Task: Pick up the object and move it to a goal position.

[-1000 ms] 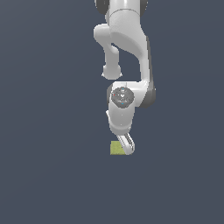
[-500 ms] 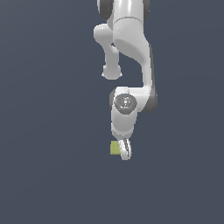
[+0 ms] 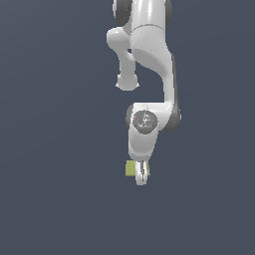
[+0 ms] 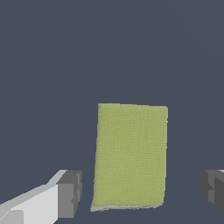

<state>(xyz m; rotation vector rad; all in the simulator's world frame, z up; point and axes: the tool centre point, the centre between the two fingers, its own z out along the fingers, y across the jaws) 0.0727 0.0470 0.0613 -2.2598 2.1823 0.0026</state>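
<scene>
You're looking at a bare simulated scene, not a real room: a flat, uniform slate-grey ground (image 3: pixel 50 199) fills both views, with no walls or furniture. Only 1 smooth white rendered arm (image 3: pixel 149 50) and flat shading show it.

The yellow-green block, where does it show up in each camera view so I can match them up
Exterior view: the yellow-green block lies low at centre, partly hidden behind the gripper.
Wrist view: the block fills the lower middle, between the open fingers.
Shared landmark: the gripper.
</scene>
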